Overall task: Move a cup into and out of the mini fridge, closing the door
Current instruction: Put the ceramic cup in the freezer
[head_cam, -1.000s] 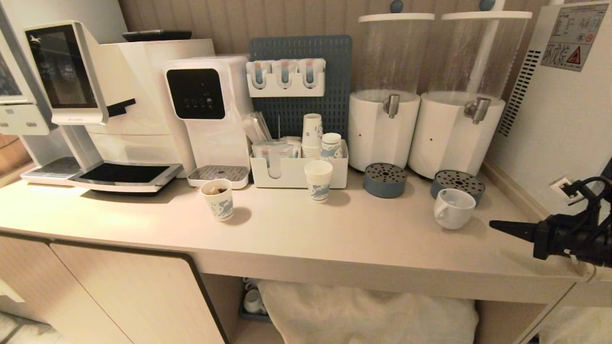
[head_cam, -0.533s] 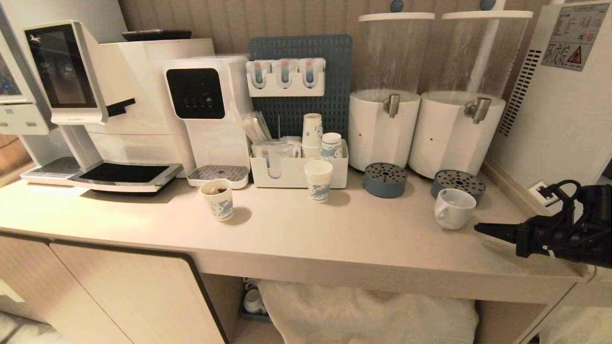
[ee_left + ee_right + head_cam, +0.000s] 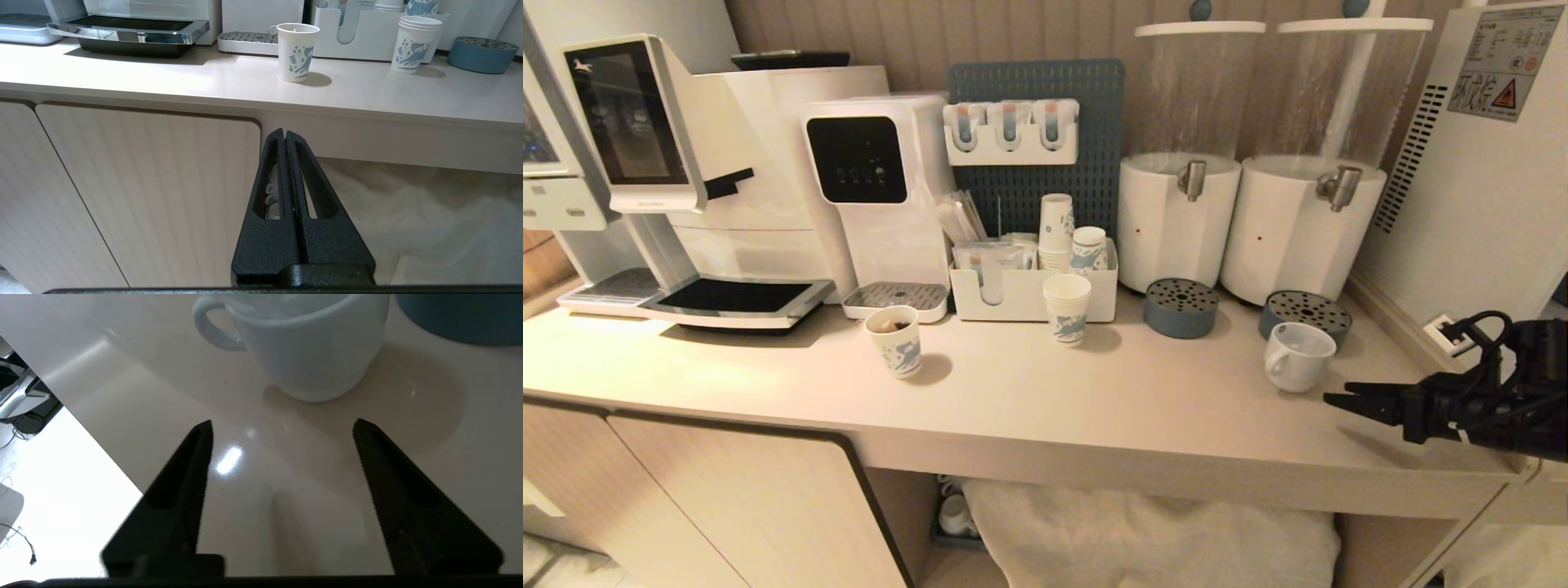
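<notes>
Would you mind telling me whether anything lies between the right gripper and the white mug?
Nothing visible does. The right gripper is open and points at the cup, with only bare counter between them.

Cup (image 3: 310, 347): glossy white ceramic. Counter (image 3: 1013, 392): smooth beige, semi-gloss, glare spots. Right gripper (image 3: 282, 424) fingers (image 3: 392, 473): matt black, rough-textured plastic. Cabinet door (image 3: 147, 192): fine-ribbed pale wood-look. Paper cups (image 3: 1066, 308): matt, printed.

The mini fridge (image 3: 1486, 188) is cut off by the head view's right edge, and only its vented side is shown; its door is not seen. In the right wrist view the cup (image 3: 310, 343) is cropped at its rim. The sticker's (image 3: 1499, 61) print is too small to be read.
</notes>
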Robot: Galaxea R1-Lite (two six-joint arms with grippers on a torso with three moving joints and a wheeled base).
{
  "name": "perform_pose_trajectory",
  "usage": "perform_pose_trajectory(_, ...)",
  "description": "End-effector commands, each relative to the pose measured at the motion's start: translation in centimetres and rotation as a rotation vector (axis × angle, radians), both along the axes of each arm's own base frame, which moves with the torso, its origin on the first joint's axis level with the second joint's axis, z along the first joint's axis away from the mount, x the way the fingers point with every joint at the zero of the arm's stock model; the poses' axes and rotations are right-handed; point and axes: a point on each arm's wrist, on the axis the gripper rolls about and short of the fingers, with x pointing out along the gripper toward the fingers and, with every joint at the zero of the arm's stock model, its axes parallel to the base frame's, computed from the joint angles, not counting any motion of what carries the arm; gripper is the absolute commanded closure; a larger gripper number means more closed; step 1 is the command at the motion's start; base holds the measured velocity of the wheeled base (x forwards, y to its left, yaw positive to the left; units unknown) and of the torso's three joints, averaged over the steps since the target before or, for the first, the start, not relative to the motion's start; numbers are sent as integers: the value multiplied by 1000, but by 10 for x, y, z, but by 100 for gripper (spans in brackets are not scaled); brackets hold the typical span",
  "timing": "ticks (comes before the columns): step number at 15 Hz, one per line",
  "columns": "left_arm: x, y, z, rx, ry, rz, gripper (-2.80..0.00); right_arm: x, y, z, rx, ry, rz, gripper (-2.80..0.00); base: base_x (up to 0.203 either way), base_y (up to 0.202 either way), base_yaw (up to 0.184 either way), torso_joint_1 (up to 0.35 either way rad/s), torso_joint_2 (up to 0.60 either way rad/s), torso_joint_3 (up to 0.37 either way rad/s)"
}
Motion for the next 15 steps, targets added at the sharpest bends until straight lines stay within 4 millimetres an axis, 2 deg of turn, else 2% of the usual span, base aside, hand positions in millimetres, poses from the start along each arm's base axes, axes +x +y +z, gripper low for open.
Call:
perform_pose_trajectory(1,3,0,-11,0,36,0,0,3,1,2,-1,-14,9,-280,0,0,0,0,0,0)
perform_pose_trajectory(6,3,0,-11,-2,34,0,0,22,15,10,-20,-60,61,-280,0,0,0,0,0,0)
perform_pose_trajectory(8,3,0,-11,-4,34,0,0,26,24,7,-23,-59,89,-280,0,0,0,0,0,0)
perform_pose_trajectory(15,3,0,-11,1,37,0,0,35,23,4,-29,-68,91,-280,0,0,0,0,0,0)
